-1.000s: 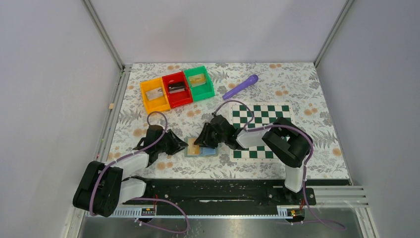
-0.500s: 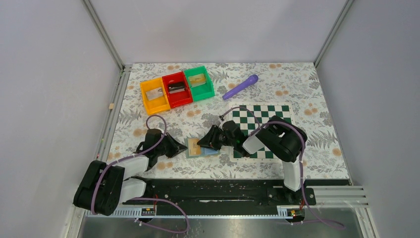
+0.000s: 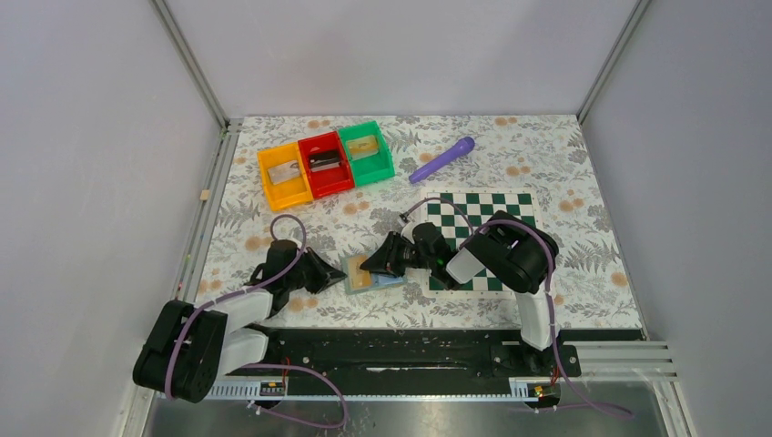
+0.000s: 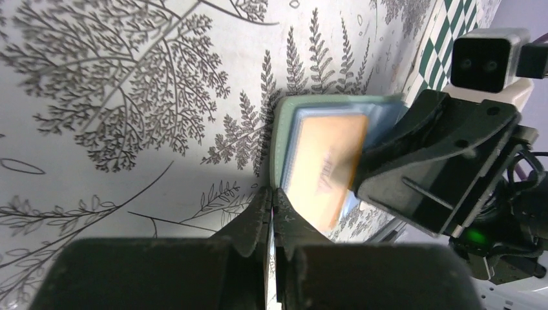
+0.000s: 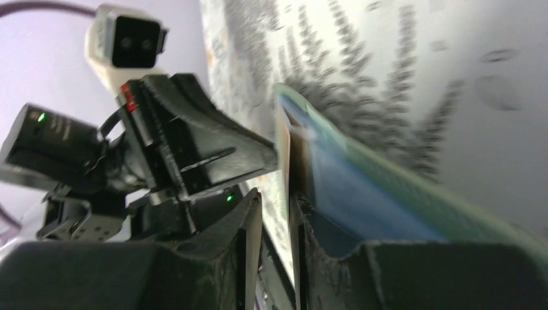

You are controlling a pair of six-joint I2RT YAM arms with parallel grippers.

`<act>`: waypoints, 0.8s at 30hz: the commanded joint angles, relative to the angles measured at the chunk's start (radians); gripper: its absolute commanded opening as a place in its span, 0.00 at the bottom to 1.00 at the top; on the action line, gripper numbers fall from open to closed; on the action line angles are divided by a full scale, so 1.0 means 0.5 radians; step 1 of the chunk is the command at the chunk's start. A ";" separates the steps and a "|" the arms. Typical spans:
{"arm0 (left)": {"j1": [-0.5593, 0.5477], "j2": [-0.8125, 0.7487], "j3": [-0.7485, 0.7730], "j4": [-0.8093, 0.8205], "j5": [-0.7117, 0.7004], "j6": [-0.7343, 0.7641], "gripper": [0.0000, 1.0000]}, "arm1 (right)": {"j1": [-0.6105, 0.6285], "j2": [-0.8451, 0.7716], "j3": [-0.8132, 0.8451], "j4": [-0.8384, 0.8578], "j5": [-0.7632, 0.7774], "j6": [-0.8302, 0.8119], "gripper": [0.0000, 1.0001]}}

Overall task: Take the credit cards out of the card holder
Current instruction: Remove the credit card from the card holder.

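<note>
tan credit card (image 4: 323,169) lies on the left panel of the spread card holder (image 4: 278,132), on the table betw. both arms, just left of chessboard (image 3: 487,211). left gripper (image 4: 272,196) fully closed, tips at holder's left rim; whether it pins the rim, cannot tell. right gripper (image 5: 276,197) part open, jaws straddling card edge, not clamped. recommend: pinch card only, not pocket; draw it out flat w/ holder held down.
</note>
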 commanded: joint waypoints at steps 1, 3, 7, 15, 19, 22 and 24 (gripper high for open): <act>-0.047 -0.047 0.044 0.043 0.196 0.012 0.00 | 0.069 -0.055 0.089 0.264 -0.303 0.052 0.28; -0.047 -0.054 0.047 0.030 0.190 0.022 0.00 | 0.071 -0.064 0.102 0.198 -0.330 0.031 0.27; -0.045 -0.053 0.055 0.016 0.195 0.033 0.00 | 0.076 -0.107 0.111 -0.035 -0.302 -0.061 0.26; -0.045 -0.071 0.103 -0.167 0.120 0.109 0.00 | 0.072 -0.147 0.038 -0.039 -0.265 -0.080 0.16; -0.028 -0.163 0.196 -0.506 -0.046 0.185 0.00 | 0.067 -0.150 0.007 -0.034 -0.249 -0.087 0.03; -0.014 -0.316 0.299 -0.788 -0.212 0.228 0.00 | 0.056 -0.159 0.001 -0.023 -0.256 -0.077 0.00; -0.010 -0.419 0.349 -0.894 -0.261 0.241 0.13 | 0.049 -0.167 0.008 -0.023 -0.262 -0.068 0.00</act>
